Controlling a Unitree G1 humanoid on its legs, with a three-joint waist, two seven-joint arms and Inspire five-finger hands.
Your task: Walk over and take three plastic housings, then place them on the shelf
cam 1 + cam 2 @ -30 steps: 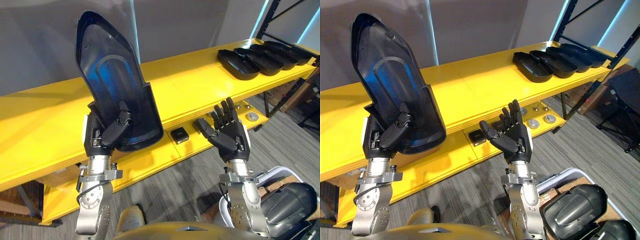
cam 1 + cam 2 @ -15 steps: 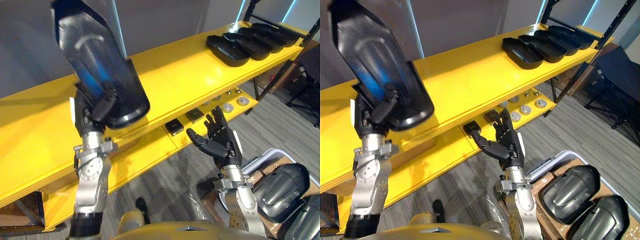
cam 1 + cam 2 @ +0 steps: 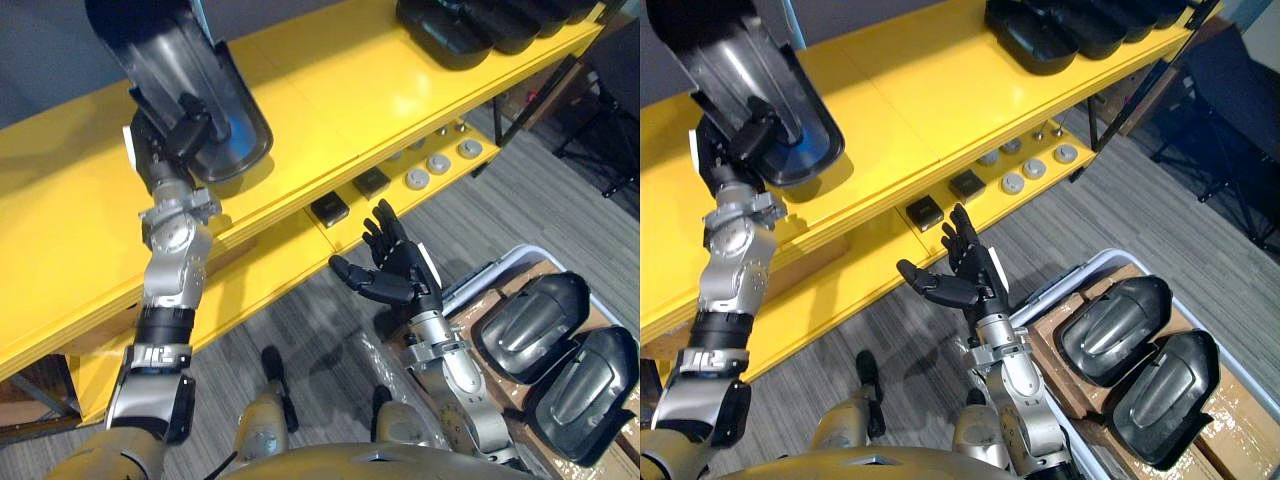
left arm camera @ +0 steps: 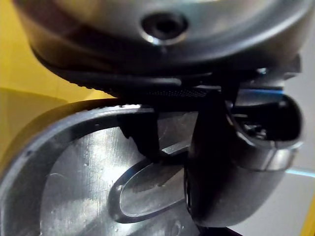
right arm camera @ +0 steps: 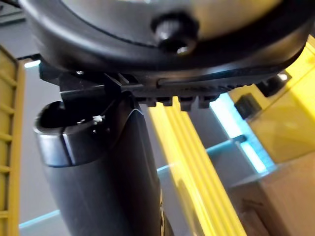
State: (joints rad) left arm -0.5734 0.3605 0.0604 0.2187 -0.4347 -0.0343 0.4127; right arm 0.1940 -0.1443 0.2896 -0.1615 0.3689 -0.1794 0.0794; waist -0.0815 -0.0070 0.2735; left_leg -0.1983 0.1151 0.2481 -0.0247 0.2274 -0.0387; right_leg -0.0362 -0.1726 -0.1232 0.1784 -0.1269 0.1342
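Note:
My left hand (image 3: 160,158) is shut on a large black plastic housing (image 3: 175,75), thumb (image 4: 221,162) pressed inside its glossy hollow (image 4: 74,191). It holds the housing tilted, open side toward me, over the front of the yellow top shelf (image 3: 330,90). Several more black housings (image 3: 470,20) lie in a row at the shelf's far right end. My right hand (image 3: 400,280) hangs open, palm facing left, over the floor in front of the lower shelf. Two housings (image 3: 535,325) (image 3: 590,375) lie in a bin at lower right.
The lower yellow shelf (image 3: 260,280) carries two small black boxes (image 3: 330,210) and several round silver discs (image 3: 440,160). The white-rimmed bin (image 3: 1065,285) stands on grey carpet by my right side. A dark rack post (image 3: 1145,85) rises at the shelf's right end.
The view has tipped down and shifted. My left arm has stretched forward, carrying the housing over the top shelf. The right hand has sunk lower, still open.

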